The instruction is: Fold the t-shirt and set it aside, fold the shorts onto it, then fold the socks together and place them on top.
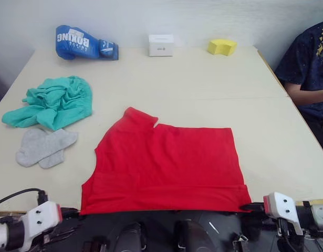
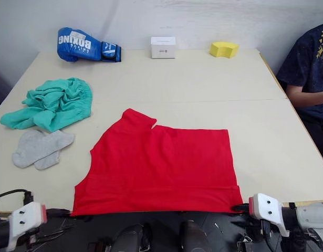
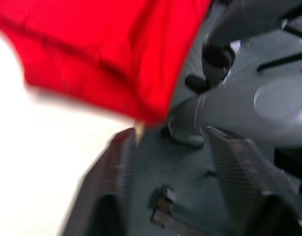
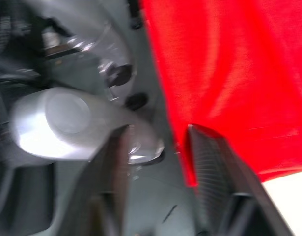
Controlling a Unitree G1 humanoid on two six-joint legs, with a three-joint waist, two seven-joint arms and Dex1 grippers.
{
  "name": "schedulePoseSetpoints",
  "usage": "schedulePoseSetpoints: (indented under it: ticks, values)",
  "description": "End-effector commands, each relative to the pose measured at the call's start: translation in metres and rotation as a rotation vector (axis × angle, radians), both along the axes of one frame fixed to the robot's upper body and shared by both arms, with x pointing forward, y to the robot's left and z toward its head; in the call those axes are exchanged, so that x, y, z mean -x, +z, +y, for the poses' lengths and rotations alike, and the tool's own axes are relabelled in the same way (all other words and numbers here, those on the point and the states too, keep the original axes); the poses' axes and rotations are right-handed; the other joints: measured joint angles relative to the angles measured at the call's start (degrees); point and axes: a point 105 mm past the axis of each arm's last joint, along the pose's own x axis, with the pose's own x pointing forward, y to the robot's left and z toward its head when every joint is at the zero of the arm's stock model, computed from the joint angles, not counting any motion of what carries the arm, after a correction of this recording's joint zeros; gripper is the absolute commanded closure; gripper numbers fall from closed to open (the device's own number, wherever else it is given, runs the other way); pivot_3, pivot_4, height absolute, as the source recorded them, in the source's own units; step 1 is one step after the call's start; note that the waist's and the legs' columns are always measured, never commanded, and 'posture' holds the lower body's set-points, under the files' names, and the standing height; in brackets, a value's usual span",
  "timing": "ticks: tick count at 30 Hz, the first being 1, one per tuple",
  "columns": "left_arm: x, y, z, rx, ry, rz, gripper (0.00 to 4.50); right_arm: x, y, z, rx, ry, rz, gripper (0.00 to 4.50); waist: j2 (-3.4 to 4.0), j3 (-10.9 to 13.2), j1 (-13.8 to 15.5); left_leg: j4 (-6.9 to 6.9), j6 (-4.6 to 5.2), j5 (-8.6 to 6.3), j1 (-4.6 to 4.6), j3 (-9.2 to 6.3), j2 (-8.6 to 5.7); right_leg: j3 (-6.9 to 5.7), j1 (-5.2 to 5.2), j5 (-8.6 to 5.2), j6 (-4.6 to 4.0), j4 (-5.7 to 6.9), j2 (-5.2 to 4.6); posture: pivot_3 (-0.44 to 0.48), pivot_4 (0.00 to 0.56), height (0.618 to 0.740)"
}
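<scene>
The t-shirt (image 1: 166, 165) is spread flat at the near middle of the counter (image 1: 203, 89), its lower hem to the right. The shorts (image 1: 53, 102) are bunched to its left, farther back, with the socks (image 1: 44, 147) laid just in front of them. A boxing glove (image 1: 85, 43), a box (image 1: 161, 45) and a sponge (image 1: 222, 46) are lined along the far edge, left to right. A person (image 1: 311, 68) is seated at the right side.

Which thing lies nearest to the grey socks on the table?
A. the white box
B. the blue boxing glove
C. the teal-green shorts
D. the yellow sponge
C. The socks lie right beside the crumpled shorts on the robot's left side of the table, while the boxing glove, the white box and the yellow sponge all sit along the far edge.
</scene>
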Motion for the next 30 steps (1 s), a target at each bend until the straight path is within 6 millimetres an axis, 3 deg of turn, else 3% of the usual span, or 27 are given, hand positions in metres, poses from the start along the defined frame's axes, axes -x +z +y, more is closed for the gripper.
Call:
schedulePoseSetpoints:
  ticks: [1, 5, 11, 13, 14, 20, 26, 30]
  values:
    - [-0.001, 0.024, 0.017, 0.061, 0.097, -0.020, 1.11, -0.014, 0.027, -0.009, -0.016, -0.034, -0.034, 1.27, -0.07, 0.07, -0.03, 0.03, 0.01, 0.01, -0.03, 0.00, -0.01, 0.01, 0.01, -0.29, -0.54, -0.02, 0.00, 0.000, 0.150, 0.740]
    - [-0.023, 0.061, 0.002, 0.355, 0.179, -0.044, 0.01, -0.049, 0.055, -0.037, -0.071, -0.234, -0.052, 0.00, -0.20, 0.26, -0.09, 0.09, 0.08, 0.03, 0.00, 0.00, -0.02, 0.05, 0.10, -0.23, -0.51, -0.07, -0.05, 0.000, 0.150, 0.740]
    - [-0.078, 0.085, 0.000, 0.509, 0.279, -0.152, 0.01, -0.113, 0.087, -0.063, -0.106, -0.352, -0.171, 0.00, 0.02, 0.39, -0.11, 0.10, 0.13, 0.12, 0.00, 0.00, -0.07, 0.04, 0.10, -0.19, -0.51, 0.00, -0.09, 0.000, 0.150, 0.740]
    - [-0.096, 0.090, -0.001, 0.528, 0.294, -0.167, 0.01, -0.136, 0.093, -0.067, -0.105, -0.381, -0.196, 0.00, 0.08, 0.43, -0.23, 0.11, 0.11, 0.17, 0.07, 0.00, -0.08, 0.02, 0.15, 0.11, 0.04, 0.08, -0.07, 0.000, 0.150, 0.740]
    - [-0.107, 0.091, -0.006, 0.524, 0.288, -0.168, 0.01, -0.151, 0.095, -0.065, -0.105, -0.392, -0.206, 0.00, 0.09, 0.42, -0.41, 0.11, 0.09, 0.22, -0.01, 0.01, -0.08, 0.02, 0.05, 0.30, 0.38, 0.11, -0.06, 0.000, 0.150, 0.740]
    - [-0.149, 0.091, -0.038, 0.498, 0.184, -0.167, 0.01, -0.221, 0.096, -0.039, -0.179, -0.484, -0.214, 0.00, 0.06, 0.45, -1.72, 0.14, -0.24, 0.70, -0.26, 0.18, -0.12, 0.09, -0.36, 0.32, 0.42, 0.53, -0.01, 0.000, 0.150, 0.740]
    - [-0.171, 0.090, -0.063, 0.493, 0.138, -0.186, 0.01, -0.250, 0.084, -0.020, -0.152, -0.577, -0.193, 0.00, 0.04, 0.47, -1.64, 0.59, -0.28, 0.95, -0.92, 0.19, -0.06, 0.10, -0.98, 0.24, 0.44, 1.04, 0.09, 0.000, 0.150, 0.740]
    - [-0.169, 0.087, -0.063, 0.488, 0.143, -0.184, 0.01, -0.252, 0.076, -0.015, -0.132, -0.585, -0.150, 0.00, -0.03, 0.51, -1.73, 0.94, -0.20, 0.91, -0.99, 0.20, -0.07, 0.19, -0.97, 0.30, 0.55, 1.20, 0.06, 0.000, 0.150, 0.740]
